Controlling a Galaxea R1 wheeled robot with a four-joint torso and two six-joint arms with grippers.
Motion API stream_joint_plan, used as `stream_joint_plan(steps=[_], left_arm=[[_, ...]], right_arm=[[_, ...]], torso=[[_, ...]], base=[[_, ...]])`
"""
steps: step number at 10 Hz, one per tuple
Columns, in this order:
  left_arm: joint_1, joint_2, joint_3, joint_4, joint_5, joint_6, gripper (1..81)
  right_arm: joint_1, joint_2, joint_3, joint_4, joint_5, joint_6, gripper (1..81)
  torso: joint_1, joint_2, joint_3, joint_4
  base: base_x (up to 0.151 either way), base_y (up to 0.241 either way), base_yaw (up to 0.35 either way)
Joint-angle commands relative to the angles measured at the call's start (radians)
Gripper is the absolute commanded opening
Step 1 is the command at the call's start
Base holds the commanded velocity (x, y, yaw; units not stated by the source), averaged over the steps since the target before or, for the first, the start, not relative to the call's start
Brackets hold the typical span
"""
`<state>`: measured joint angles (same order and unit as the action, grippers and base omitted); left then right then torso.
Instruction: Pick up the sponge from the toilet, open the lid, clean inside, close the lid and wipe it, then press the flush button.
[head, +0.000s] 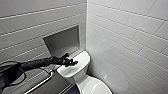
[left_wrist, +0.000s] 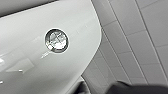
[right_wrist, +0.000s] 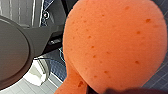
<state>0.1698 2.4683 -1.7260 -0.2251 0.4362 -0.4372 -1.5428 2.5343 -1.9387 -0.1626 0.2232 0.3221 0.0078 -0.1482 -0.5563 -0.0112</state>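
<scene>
The white toilet (head: 75, 70) stands in the corner, its boxy tank nearest my left arm. That arm reaches in from the left, and my left gripper (head: 72, 62) hovers over the tank top. The left wrist view looks down on the round chrome flush button (left_wrist: 56, 40), set in the glossy tank top. The lid (head: 93, 86) lies down over the bowl and is cut off by the picture's lower edge. The orange-red sponge (right_wrist: 115, 45) sits close before the right wrist camera, held off the floor by my right gripper.
A flat panel (head: 62, 41) is set into the tiled wall behind the tank. A metal grab bar (head: 40, 83) runs low on the left. The tiled side wall (head: 130, 50) stands close on the toilet's right.
</scene>
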Motion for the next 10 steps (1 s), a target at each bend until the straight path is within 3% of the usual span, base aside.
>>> stream_joint_plan(steps=[1, 6, 10], left_arm=[[-0.192, 0.014, -0.037, -0.013, 0.041, -0.005, 1.0], [-0.227, 0.103, -0.213, 0.023, 0.044, -0.003, 1.0], [-0.247, 0.16, -0.317, 0.039, 0.058, -0.005, 1.0]], right_arm=[[-0.007, -0.026, 0.023, 0.006, -0.061, 0.001, 1.0], [-0.007, -0.026, 0.034, 0.006, -0.059, 0.002, 1.0], [-0.004, -0.021, 0.031, 0.005, -0.061, 0.002, 1.0]], torso=[[0.0, 0.0, 0.0, 0.0], [0.0, 0.0, 0.0, 0.0], [0.0, 0.0, -0.046, 0.0]], base=[[0.0, 0.0, 0.0], [0.0, 0.0, 0.0], [0.0, 0.0, 0.0]])
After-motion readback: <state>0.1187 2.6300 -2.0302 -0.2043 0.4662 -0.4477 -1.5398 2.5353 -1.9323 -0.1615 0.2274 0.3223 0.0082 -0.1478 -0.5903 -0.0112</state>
